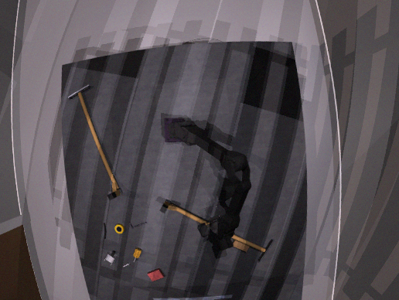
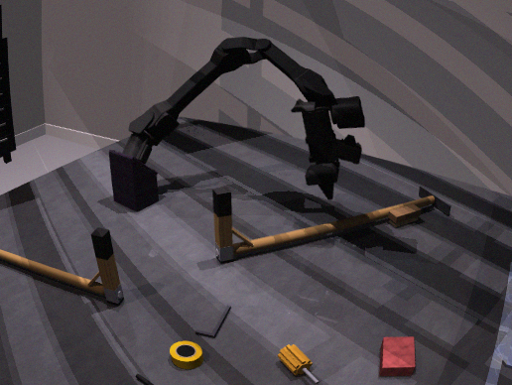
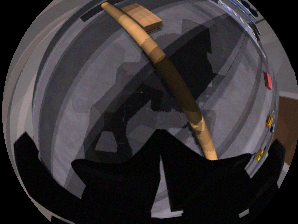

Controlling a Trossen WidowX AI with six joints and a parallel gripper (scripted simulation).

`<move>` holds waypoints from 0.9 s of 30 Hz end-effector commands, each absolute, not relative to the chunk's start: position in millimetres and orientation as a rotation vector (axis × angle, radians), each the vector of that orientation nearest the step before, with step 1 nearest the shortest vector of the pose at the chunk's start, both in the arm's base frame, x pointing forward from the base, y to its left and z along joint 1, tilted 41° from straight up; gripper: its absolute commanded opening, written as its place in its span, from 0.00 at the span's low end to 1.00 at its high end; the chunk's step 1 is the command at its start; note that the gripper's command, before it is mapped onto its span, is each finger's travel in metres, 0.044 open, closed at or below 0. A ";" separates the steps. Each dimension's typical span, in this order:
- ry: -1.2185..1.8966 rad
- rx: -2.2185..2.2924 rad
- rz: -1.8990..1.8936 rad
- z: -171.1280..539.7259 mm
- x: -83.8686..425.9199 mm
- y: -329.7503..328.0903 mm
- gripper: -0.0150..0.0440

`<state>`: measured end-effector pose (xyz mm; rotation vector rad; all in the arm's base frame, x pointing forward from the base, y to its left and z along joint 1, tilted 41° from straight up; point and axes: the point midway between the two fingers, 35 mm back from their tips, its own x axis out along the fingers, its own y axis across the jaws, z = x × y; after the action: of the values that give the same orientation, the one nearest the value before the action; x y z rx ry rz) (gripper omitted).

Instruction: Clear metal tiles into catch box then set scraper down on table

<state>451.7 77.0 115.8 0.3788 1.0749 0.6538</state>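
Note:
A wooden-shafted scraper (image 2: 318, 230) lies on the dark table, with its upright black-topped handle post (image 2: 222, 223) at one end and a flat dark blade (image 2: 436, 200) at the other. It also shows in the overhead view (image 1: 209, 222) and the wrist view (image 3: 169, 76). My gripper (image 2: 327, 191) hangs above the middle of its shaft, shut and empty, clear of the wood; the wrist view shows the fingertips (image 3: 161, 143) closed together beside the shaft. A second scraper (image 1: 97, 141) lies at the far left. One thin dark tile (image 2: 213, 320) lies flat on the table.
A yellow tape ring (image 2: 186, 353), an orange-handled tool (image 2: 296, 360) and a red block (image 2: 398, 355) lie near the front edge. A small white object (image 1: 110, 257) lies by them. The arm's purple base (image 2: 133, 181) stands behind. A pale blue edge (image 2: 502, 322) shows at the far right.

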 end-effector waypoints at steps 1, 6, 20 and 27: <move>1.078 0.383 0.648 106.6 451.8 83.8 0.25; 1.077 0.387 0.647 97.2 451.4 92.7 0.25; 1.075 0.395 0.646 79.1 450.4 109.6 0.25; 1.075 0.394 0.646 78.1 456.6 106.9 0.25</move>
<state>453.2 109.0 80.0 0.3932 1.0719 0.6514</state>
